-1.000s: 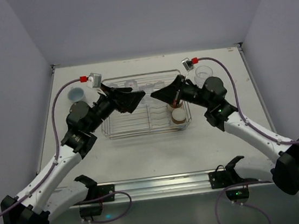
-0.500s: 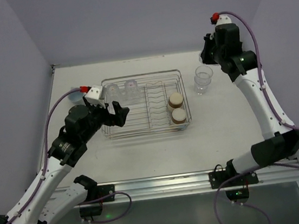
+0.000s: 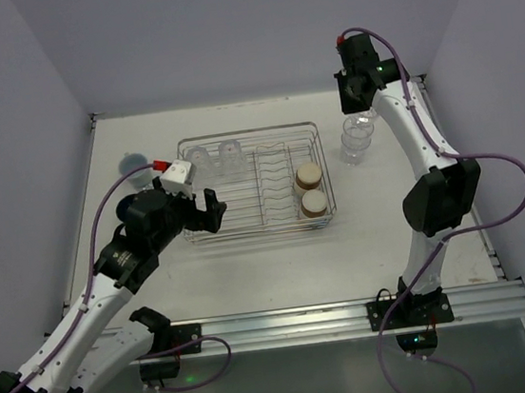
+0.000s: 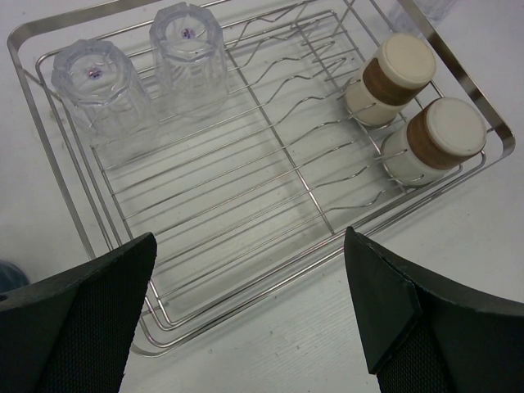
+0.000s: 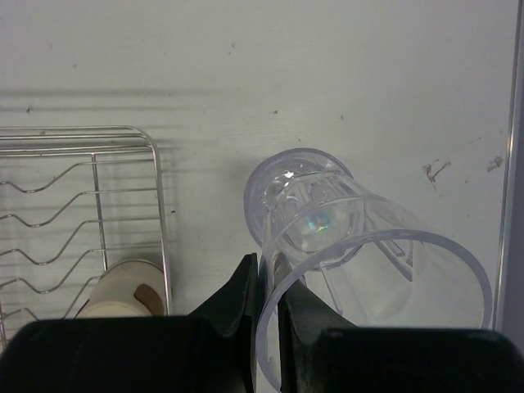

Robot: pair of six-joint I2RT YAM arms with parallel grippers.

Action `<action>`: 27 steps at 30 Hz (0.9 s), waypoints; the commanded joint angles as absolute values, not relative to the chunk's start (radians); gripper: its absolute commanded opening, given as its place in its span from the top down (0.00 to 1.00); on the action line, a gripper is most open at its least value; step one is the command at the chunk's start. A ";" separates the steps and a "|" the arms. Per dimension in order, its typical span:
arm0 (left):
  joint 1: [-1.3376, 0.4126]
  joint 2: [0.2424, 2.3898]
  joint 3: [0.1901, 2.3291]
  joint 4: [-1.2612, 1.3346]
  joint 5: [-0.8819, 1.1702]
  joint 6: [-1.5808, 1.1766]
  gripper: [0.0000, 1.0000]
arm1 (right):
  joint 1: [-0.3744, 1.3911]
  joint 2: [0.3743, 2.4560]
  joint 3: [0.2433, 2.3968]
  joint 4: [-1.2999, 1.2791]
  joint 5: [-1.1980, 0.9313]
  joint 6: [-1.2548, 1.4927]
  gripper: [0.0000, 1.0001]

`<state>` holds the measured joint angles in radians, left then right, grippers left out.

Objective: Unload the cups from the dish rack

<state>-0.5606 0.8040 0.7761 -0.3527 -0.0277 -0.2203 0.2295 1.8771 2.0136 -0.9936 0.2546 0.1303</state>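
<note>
The silver wire dish rack [image 3: 247, 229] holds two upturned clear tumblers [image 3: 198, 158] [image 3: 229, 153] at its back left and two tan/cream cups [image 3: 309, 173] [image 3: 314, 202] at its right end. My left gripper [image 3: 205, 211] is open and empty over the rack's near left corner [image 4: 53, 172]. My right gripper [image 3: 358, 106] is shut on the rim of a clear tumbler [image 5: 385, 278], held over another clear tumbler [image 5: 282, 168] standing on the table right of the rack. A dark blue cup [image 3: 130, 163] sits on the table left of the rack. A pale blue-white cup shows.
The rack's right end [image 5: 123, 129] lies just left of the tumblers, with one tan cup [image 5: 123, 299] close by. The table's right edge [image 5: 512, 164] and the side wall are near the right gripper. A metal rail [image 3: 287, 320] runs along the front.
My left gripper has drawn back from over the rack to its near left corner. My right arm has swung from the rack to the back right, a clear tumbler now over the one there.
</note>
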 commanded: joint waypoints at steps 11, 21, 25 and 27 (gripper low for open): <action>-0.515 0.816 0.772 -0.331 0.034 -0.201 0.01 | 0.225 1.942 2.014 -0.979 0.216 0.083 1.00; -0.505 0.822 0.770 -0.331 0.023 -0.199 0.02 | 0.225 1.954 1.961 -0.942 0.230 0.089 1.00; -0.503 0.833 0.770 -0.331 0.011 -0.198 0.01 | 0.224 1.939 1.944 -0.920 0.210 0.094 0.96; -0.503 0.839 0.773 -0.333 0.006 -0.198 0.02 | 0.224 1.936 1.945 -0.917 0.209 0.095 0.88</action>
<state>-0.5106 0.8322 0.7719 -0.3527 0.0105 -0.2199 0.2279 1.9591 1.9377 -0.9459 0.2173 0.1181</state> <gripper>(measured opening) 0.986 0.117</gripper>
